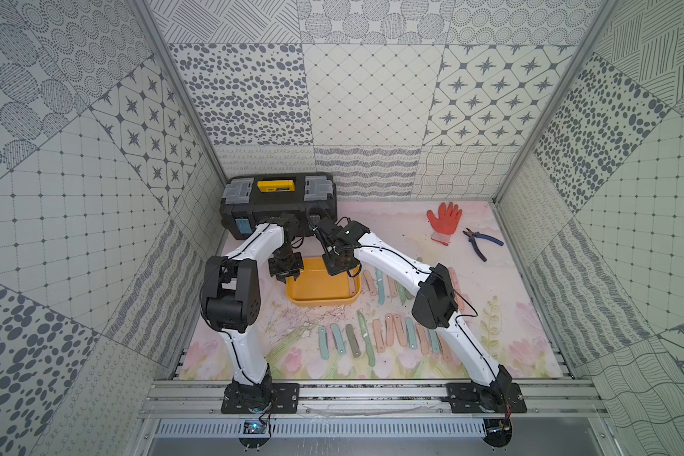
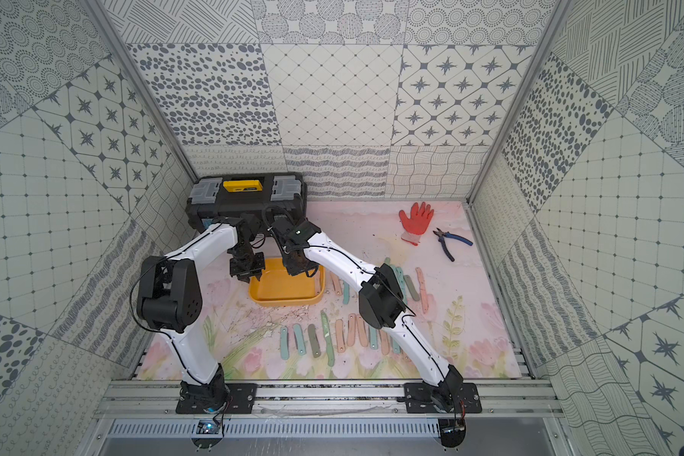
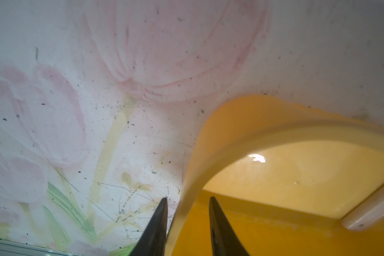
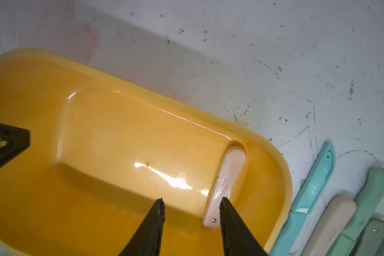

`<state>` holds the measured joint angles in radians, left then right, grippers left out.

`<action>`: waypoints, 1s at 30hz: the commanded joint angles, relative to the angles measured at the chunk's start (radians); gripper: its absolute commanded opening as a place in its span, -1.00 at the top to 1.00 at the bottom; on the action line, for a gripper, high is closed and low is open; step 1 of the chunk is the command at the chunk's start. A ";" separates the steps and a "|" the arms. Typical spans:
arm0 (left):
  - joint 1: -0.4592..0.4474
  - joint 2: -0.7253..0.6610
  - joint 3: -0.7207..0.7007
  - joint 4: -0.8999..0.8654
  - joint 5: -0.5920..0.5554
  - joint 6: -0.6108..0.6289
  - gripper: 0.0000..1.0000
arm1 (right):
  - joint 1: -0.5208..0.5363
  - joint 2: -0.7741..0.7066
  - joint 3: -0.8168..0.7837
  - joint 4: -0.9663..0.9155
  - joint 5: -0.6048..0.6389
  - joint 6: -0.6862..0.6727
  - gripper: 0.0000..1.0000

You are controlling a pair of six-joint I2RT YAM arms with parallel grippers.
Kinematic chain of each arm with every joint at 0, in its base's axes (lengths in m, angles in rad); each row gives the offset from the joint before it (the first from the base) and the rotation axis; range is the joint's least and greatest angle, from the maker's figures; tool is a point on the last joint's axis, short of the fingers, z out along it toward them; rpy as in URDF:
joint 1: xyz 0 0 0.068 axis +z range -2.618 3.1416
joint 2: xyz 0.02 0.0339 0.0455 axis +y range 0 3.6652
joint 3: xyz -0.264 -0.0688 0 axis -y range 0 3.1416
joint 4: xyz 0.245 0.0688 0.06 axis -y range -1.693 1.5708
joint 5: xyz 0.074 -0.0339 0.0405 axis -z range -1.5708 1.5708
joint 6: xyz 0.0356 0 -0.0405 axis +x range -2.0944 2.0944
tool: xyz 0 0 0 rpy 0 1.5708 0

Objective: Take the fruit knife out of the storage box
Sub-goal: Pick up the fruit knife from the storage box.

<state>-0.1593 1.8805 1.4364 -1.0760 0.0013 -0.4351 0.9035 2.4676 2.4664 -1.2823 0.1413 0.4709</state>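
The knife point(image 4: 226, 184) is pale pink, folded, 1 rivet at its end, lying flat inside the yellow box point(image 4: 120, 133) along a short end wall. The right gripper point(image 4: 192, 200) hangs over the box, jaws partly apart and empty, 1 finger point(image 4: 235, 226) above the knife. The left gripper point(image 3: 187, 198) pinches the box's wall at the opposite end. Beside the box lie loose knives point(image 1: 380, 335), behind it a toolbox point(image 1: 281, 205); glove point(image 1: 444, 221) and pliers point(image 1: 480, 243) are well apart from it.

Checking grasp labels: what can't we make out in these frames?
Fruit knife: both top views, largely hidden by right pincer; left wrist view, cut off by frame edge.
Left pincer straddles storage box wall: contact unclear in blurred left wrist view.
Knives outside: some hidden under right arm, top views.
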 commanded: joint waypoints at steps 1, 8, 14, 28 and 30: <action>-0.008 -0.014 -0.007 0.000 0.013 -0.002 0.38 | 0.003 0.030 0.037 -0.072 0.025 0.040 0.13; -0.015 -0.012 -0.004 -0.002 0.011 -0.003 0.38 | 0.006 0.041 0.003 -0.089 0.060 0.116 0.16; -0.016 -0.014 -0.005 -0.004 0.006 -0.003 0.38 | 0.005 0.001 -0.120 0.000 0.060 0.157 0.15; -0.023 -0.004 -0.003 -0.009 0.001 -0.002 0.38 | 0.002 0.026 -0.188 0.064 -0.005 0.176 0.08; -0.023 -0.004 -0.005 -0.010 0.000 -0.002 0.38 | 0.003 0.021 -0.205 0.097 -0.023 0.173 0.08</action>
<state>-0.1768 1.8805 1.4364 -1.0763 0.0013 -0.4351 0.9035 2.4897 2.2791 -1.2400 0.1555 0.6254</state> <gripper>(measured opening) 0.308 0.461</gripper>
